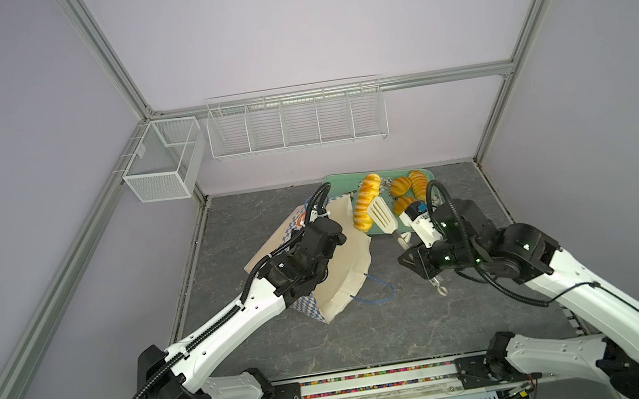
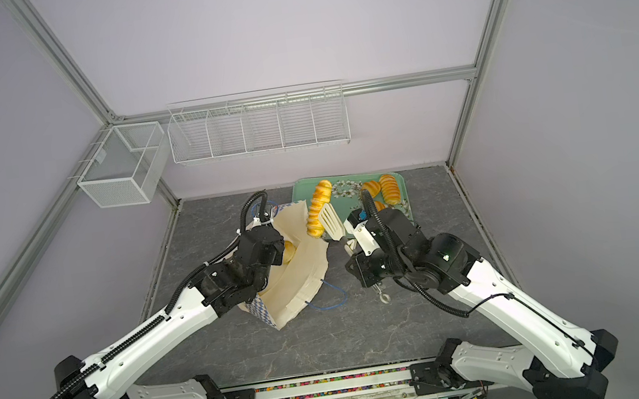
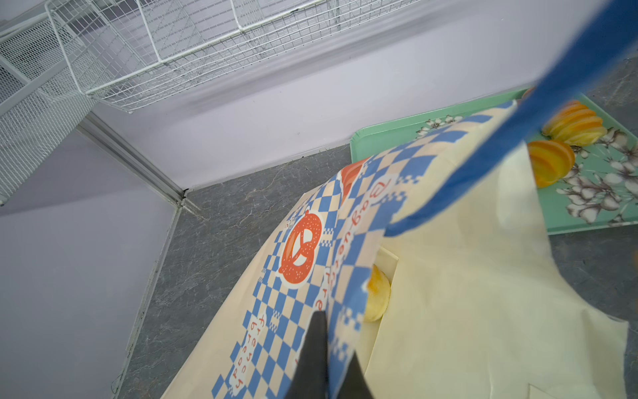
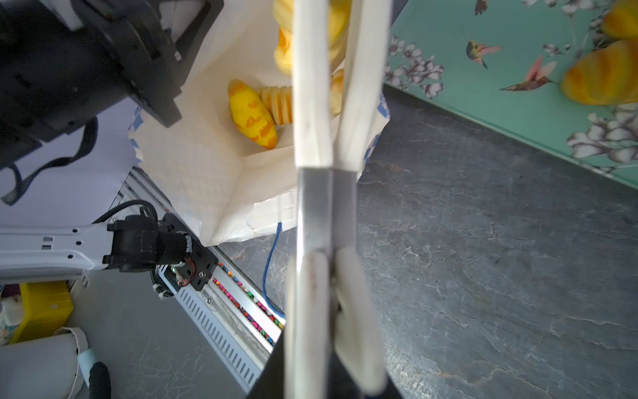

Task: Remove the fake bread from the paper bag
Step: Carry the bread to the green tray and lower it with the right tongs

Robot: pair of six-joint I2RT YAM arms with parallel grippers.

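Observation:
The paper bag (image 1: 342, 256) (image 2: 298, 270) lies tilted on the grey table with its mouth wide open. My left gripper (image 2: 265, 216) (image 3: 336, 333) is shut on the bag's checkered rim (image 3: 345, 311). My right gripper (image 1: 406, 240) (image 4: 331, 352) is shut on the cream tongs (image 1: 382, 214) (image 4: 312, 103). The tongs clamp one long ribbed fake bread (image 1: 366, 202) (image 2: 317, 209), held up between the bag's mouth and the tray. Three breads (image 1: 400, 186) (image 2: 390, 189) lie on the green flowered tray (image 1: 334, 184) (image 4: 483, 86). Inside the bag I see a yellow-orange bread (image 4: 252, 114) (image 3: 378, 297) and a ribbed one (image 4: 278, 103).
A blue cord handle (image 1: 376, 291) trails on the table in front of the bag. The tongs' tail end (image 1: 441, 289) sticks out behind my right gripper. White wire baskets (image 1: 296, 117) (image 1: 164, 160) hang on the back and left walls.

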